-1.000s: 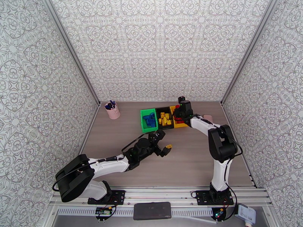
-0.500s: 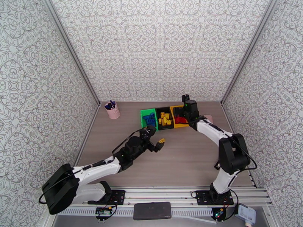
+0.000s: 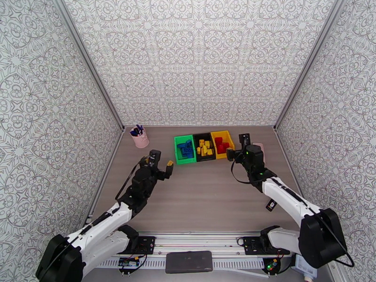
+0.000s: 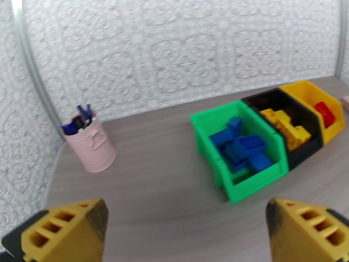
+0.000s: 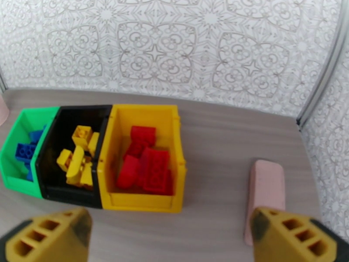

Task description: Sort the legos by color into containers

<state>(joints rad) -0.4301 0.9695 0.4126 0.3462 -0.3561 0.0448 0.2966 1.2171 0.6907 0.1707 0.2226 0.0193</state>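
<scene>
- One wood-grain table [image 3: 211, 203] under everything.
- Three bins touching in a row at the back: green bin [image 5: 17, 182], black bin [image 5: 65, 195], yellow bin [image 5: 139, 201].
- Two grippers above the table: left gripper [image 3: 160, 161] left of the green bin, jaws wide apart, empty; right gripper [image 3: 236, 146] beside the yellow bin, jaws wide apart, empty.
- Pink cup [image 4: 91, 147] of pens far left; pink slab [image 5: 266, 193] right of the bins.
- Blue bricks [image 4: 240, 149] in green, yellow bricks [image 5: 78, 162] in black, red bricks [image 5: 148, 164] in yellow.

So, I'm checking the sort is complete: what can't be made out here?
- Legos low in the green bin, black bin, yellow bin: buried under upper ones, both wrist views.
- Their count: too small, top view.
- Pink slab: cut by the right edge, left wrist view.
</scene>
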